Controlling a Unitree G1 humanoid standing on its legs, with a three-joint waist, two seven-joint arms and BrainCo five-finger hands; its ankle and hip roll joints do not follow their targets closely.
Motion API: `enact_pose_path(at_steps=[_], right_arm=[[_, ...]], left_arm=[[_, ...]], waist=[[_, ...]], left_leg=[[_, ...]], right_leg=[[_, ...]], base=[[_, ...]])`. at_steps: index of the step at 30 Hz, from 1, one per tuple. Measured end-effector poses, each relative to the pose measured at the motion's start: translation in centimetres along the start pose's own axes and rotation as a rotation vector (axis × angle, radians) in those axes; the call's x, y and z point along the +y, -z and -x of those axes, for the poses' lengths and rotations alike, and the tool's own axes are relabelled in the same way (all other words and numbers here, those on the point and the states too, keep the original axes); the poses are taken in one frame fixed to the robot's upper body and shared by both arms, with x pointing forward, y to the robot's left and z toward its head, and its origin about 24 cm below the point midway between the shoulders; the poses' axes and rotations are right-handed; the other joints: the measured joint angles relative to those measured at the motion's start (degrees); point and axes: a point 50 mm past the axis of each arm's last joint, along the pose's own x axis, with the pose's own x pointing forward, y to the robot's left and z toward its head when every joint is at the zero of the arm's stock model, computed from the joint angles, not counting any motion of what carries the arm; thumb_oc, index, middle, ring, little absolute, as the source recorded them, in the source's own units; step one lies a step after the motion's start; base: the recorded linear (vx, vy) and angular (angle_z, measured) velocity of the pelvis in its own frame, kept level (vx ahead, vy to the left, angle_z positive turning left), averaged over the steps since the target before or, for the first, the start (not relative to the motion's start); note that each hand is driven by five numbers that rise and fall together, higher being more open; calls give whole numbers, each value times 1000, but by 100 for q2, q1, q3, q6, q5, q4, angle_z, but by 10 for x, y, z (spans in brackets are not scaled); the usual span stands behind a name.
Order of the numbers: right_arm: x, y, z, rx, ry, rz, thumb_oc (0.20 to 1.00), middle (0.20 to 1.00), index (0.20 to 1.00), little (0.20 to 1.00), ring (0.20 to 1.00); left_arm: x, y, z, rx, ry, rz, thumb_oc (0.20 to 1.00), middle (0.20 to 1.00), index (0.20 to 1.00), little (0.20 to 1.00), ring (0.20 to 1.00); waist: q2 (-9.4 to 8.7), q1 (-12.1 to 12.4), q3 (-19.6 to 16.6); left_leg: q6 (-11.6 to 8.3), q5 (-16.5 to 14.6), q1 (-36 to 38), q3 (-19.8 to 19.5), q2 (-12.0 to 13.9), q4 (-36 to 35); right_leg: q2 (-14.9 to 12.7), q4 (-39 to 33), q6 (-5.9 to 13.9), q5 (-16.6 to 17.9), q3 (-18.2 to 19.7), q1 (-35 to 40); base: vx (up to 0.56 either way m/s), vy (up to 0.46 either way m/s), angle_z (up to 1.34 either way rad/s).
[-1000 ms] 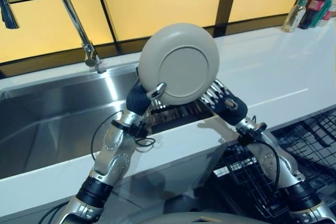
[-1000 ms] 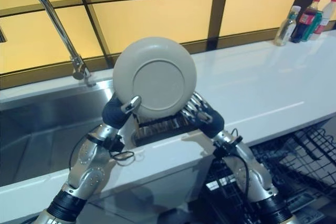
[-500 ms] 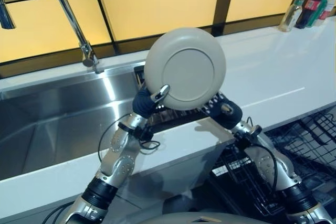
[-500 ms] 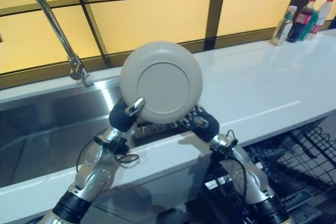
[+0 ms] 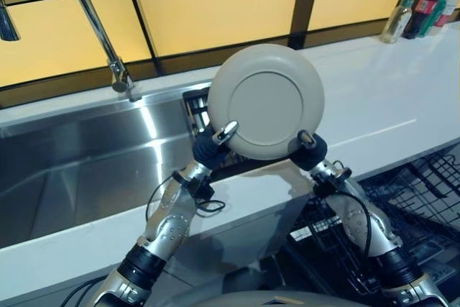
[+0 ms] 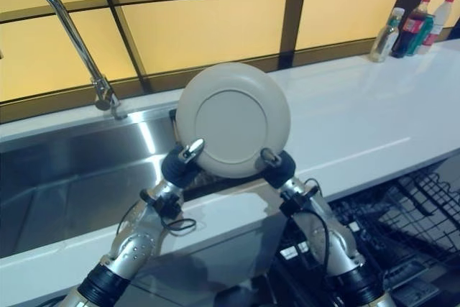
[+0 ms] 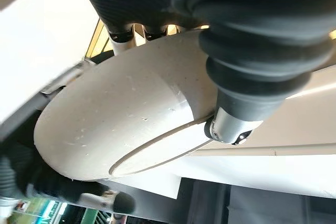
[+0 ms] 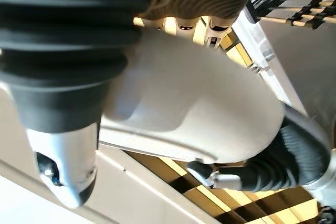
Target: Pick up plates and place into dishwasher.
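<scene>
- A round grey plate (image 5: 266, 101) is held upright above the counter's front edge, between the sink (image 5: 79, 163) and the white countertop (image 5: 381, 98), with its underside and foot ring turned toward the head camera.
- The left hand (image 5: 212, 145) is clamped on the plate's lower left rim; its thumb is laid on the near face, and its fingers are passed behind the plate.
- The right hand (image 5: 310, 150) is held open at the lower right rim, thumb on the near face.
- A curved faucet (image 5: 93, 23) is seen behind the sink.
- The black wire dishwasher rack (image 5: 424, 192) is seen below the counter, at the right.
- Bottles (image 5: 424, 11) are stood at the far right of the countertop.
</scene>
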Motion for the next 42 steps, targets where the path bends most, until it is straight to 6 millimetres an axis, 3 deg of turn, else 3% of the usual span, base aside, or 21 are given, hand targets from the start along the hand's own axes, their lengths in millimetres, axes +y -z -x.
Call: enact_pose_path(at_steps=[4,5,6,31,32,33,39,42], right_arm=[[-1,-1,-1,-6,16,-10,1000,1000,1000,1000,1000],[-1,-1,-1,-10,21,-14,862,862,862,862,862],[-1,-2,-1,-13,25,-13,200,200,200,200,200],[1,-10,1,-19,-8,79,200,200,200,200,200],[1,-10,1,-21,-8,77,200,200,200,200,200],[1,-9,1,-24,-6,74,200,200,200,200,200],[-4,-4,15,-47,33,49,200,200,200,200,200],[-11,-14,28,-110,96,71,200,200,200,200,200]], left_arm=[[5,6,3,22,-22,4,200,200,200,200,200],[4,6,3,23,-21,4,200,200,200,200,200],[4,7,3,23,-19,-3,200,200,200,200,200],[7,7,5,24,-53,-56,200,200,200,200,200],[7,7,5,23,-54,-55,366,366,366,366,366],[7,7,4,22,-57,-55,1000,1000,1000,1000,1000],[15,9,18,34,-156,-76,1000,1000,1000,1000,1000],[22,5,28,24,-207,-79,1000,1000,1000,1000,1000]], waist=[[2,0,-1],[2,-3,-1],[3,-8,-1],[18,-43,-9],[18,-43,-9],[18,-44,-9],[7,-69,-15],[2,-134,-14]], left_leg=[[0,0,8,5,1,0],[0,0,8,7,1,0],[0,0,10,11,1,0],[0,0,34,50,3,0],[0,0,35,52,3,0],[1,0,38,58,3,1],[6,-15,36,216,10,1],[22,-26,37,286,-1,0]], right_leg=[[0,-4,0,0,4,-5],[0,-4,0,0,7,-5],[0,-4,0,0,8,-4],[8,3,5,6,33,-4],[11,3,5,7,60,-5],[15,3,4,9,77,-7],[44,28,18,21,202,-101],[41,65,22,19,293,-145]], base=[[0,0,0],[0,0,0],[0,0,0],[-3,1,0],[-36,9,-4],[-38,7,-6],[-49,5,-13],[-30,9,-12]])
